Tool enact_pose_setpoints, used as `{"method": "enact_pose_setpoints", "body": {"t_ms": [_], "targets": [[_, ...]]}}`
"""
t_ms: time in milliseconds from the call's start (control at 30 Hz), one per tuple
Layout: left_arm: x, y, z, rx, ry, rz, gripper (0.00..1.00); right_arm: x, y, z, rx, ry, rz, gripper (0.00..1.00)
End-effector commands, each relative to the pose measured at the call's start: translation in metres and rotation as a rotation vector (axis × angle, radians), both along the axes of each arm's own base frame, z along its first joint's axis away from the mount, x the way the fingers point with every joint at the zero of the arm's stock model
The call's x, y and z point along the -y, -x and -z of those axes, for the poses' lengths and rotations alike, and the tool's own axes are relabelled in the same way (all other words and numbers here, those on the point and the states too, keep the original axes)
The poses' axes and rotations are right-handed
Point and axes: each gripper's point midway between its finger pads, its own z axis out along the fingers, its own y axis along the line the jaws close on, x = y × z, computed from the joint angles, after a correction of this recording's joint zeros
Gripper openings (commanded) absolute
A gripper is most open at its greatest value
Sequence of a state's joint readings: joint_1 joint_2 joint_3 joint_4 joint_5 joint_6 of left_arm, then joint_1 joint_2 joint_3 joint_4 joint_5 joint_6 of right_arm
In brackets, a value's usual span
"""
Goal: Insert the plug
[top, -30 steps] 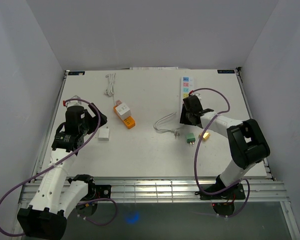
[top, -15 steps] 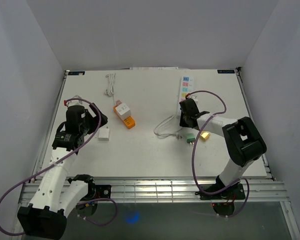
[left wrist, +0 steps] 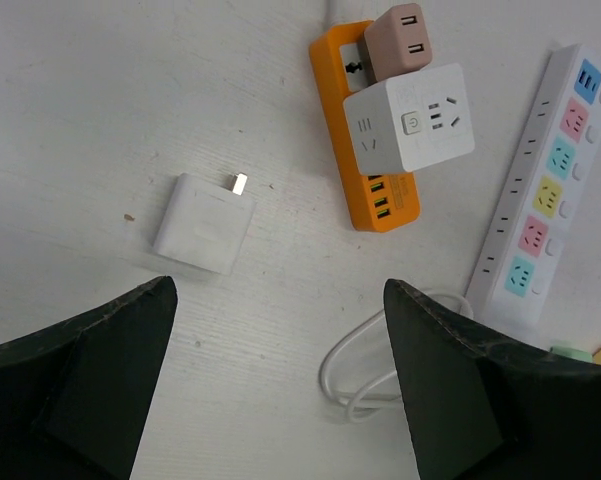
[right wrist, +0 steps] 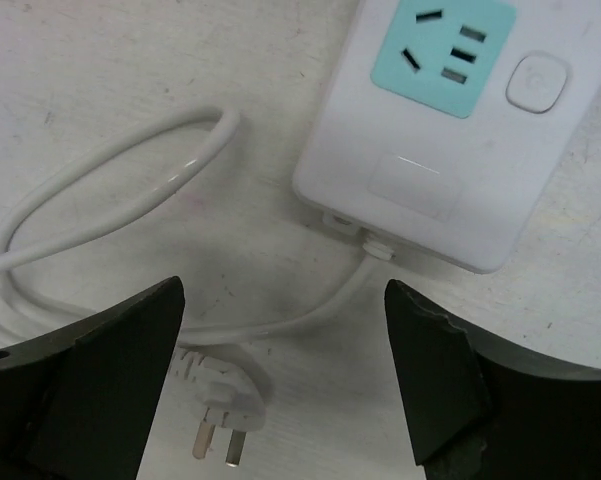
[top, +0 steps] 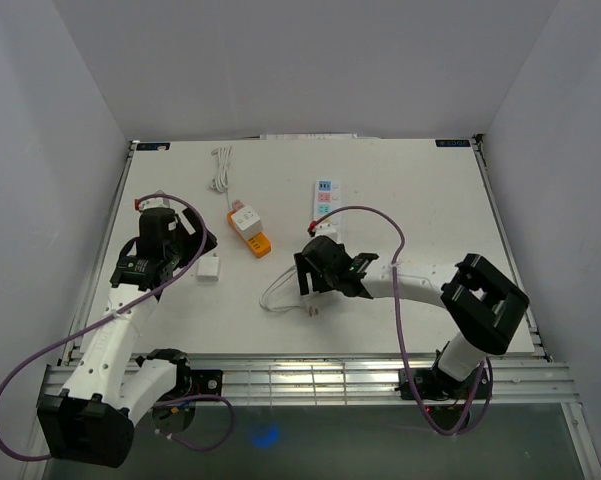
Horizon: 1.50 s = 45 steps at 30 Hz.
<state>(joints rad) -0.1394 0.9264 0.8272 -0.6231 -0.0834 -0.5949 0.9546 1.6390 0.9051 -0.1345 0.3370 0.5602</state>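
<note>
Right fingers (right wrist: 90,390) spread wide and gripping nothing, I hold the right arm over the plug (right wrist: 218,400), which lies flat near the middle of the tabletop's (top: 430,190) near edge.

In the right wrist view the plug sits inside the gap between the two fingers, closer to the finger on the left of that view. It lies back from the tips, toward the wrist. Its long axis, body to prongs, runs roughly along the fingers, with the prongs pointing back at the wrist and the near edge. That puts its sides facing the fingers, across the line they would close on. Its cord (right wrist: 110,190) loops out toward the left edge and returns to the end of the white power strip (right wrist: 430,130), just beyond the fingertips on the far side.

Left fingers (left wrist: 80,380) are also apart and empty, poised toward the left edge above a white adapter (left wrist: 202,225), with an orange strip (left wrist: 380,195) just beyond it. They are well apart from the plug, so I judge the right arm the nearer by far. The coming move looks like the right arm drawing back and leaving the plug on the table. I cannot tell from here which socket is meant to receive it.
</note>
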Motion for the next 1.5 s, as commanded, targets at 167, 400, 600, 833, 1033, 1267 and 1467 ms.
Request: {"method": "enact_pose_setpoints", "body": {"t_ms": [167,400,600,833,1033,1267,1467], "targets": [[-0.012,-0.006,0.018,-0.035,-0.098,0.007,0.92,0.007,-0.015,-0.072,0.185,-0.104,0.020,0.88],[-0.008,-0.009,0.045,-0.182,-0.148,0.091,0.95,0.025,-0.026,-0.097,0.290,-0.137,0.008,0.90],[-0.005,-0.009,0.065,-0.248,-0.198,0.195,0.97,0.035,-0.030,-0.095,0.303,-0.149,-0.016,0.89],[-0.012,-0.010,0.093,-0.353,-0.233,0.185,0.94,0.034,-0.030,-0.098,0.315,-0.197,-0.054,0.89],[-0.010,-0.017,0.112,-0.408,-0.231,0.192,0.89,0.033,-0.031,-0.092,0.317,-0.196,-0.079,0.89],[-0.013,-0.024,0.128,-0.470,-0.252,0.186,0.79,0.030,-0.029,-0.088,0.313,-0.216,-0.099,0.88],[-0.010,-0.032,0.134,-0.497,-0.249,0.205,0.51,0.032,-0.028,-0.086,0.312,-0.222,-0.102,0.86]]}}
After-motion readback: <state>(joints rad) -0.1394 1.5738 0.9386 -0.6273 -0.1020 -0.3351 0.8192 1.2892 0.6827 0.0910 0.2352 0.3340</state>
